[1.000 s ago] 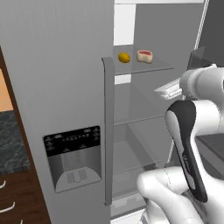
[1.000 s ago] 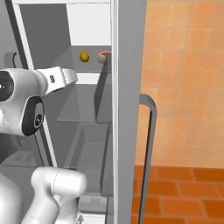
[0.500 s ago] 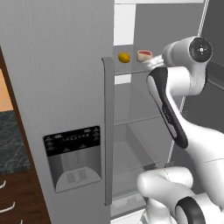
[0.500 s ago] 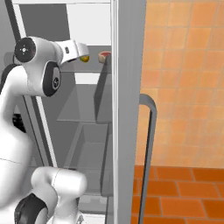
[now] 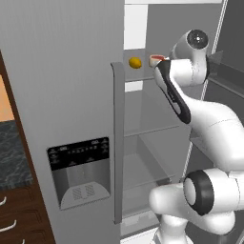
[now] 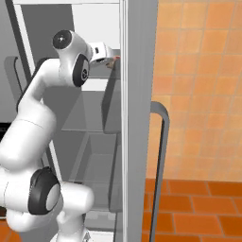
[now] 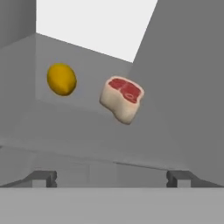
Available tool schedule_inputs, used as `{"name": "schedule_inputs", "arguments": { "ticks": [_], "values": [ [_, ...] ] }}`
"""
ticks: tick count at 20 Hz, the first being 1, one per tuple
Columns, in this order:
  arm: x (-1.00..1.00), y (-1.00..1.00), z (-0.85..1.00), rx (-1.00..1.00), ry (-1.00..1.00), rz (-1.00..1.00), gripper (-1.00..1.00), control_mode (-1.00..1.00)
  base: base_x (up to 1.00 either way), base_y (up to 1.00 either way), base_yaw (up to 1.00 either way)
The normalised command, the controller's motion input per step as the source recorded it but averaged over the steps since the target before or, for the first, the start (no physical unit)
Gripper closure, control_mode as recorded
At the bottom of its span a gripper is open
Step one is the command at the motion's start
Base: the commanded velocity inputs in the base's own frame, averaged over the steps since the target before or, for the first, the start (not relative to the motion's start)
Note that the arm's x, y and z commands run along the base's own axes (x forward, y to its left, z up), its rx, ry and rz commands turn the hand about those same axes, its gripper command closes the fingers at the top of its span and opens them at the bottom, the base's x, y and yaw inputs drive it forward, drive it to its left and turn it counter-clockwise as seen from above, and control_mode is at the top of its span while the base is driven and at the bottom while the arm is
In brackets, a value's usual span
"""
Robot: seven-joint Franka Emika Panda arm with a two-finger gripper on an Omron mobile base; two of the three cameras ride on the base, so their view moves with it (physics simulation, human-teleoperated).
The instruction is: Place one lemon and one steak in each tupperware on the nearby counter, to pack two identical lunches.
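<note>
A yellow lemon [image 5: 135,62] and a raw steak [image 5: 155,59], red on top with a pale fat rim, lie side by side on the upper shelf of the open fridge. The hand view shows the lemon [image 7: 61,79] to the left and the steak [image 7: 122,99] near the middle, both a short way ahead of my gripper [image 7: 111,178]. Its fingertips [image 7: 42,176] stand wide apart, open, with nothing between them. In the right base view my hand [image 6: 101,50] is up at that shelf, just short of the steak [image 6: 114,60]. The tupperware is out of view.
The closed fridge door [image 5: 71,119] with its dispenser panel [image 5: 80,171] and long handle [image 5: 117,143] stands to the left of the open compartment. The speckled counter [image 5: 14,152] over brown drawers [image 5: 16,221] lies at the far left. Lower fridge shelves [image 5: 152,128] sit below.
The arm has swung up from mid height to the upper shelf, bringing the hand close to the steak. The lemon, the steak and the base have not moved.
</note>
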Motion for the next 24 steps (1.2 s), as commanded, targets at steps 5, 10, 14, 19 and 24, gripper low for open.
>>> {"name": "schedule_inputs", "arguments": {
  "ticks": [5,10,14,19,24],
  "values": [
    [0.73,0.0,-0.16,0.03,0.03,-0.01,-1.0,-1.0,0.0,0.0,0.0],
    [0.92,-0.04,-0.01,0.15,0.07,-0.11,-1.0,-1.0,0.0,0.0,0.0],
    [0.74,-0.03,0.0,0.11,0.19,-0.14,-1.0,-1.0,0.0,0.0,0.0],
    [0.66,-0.26,-0.24,0.06,0.18,-0.02,-1.0,-1.0,0.0,0.0,0.0],
    [0.38,-0.27,0.0,0.03,0.03,0.0,-1.0,-1.0,0.0,0.0,0.0]
  ]
}}
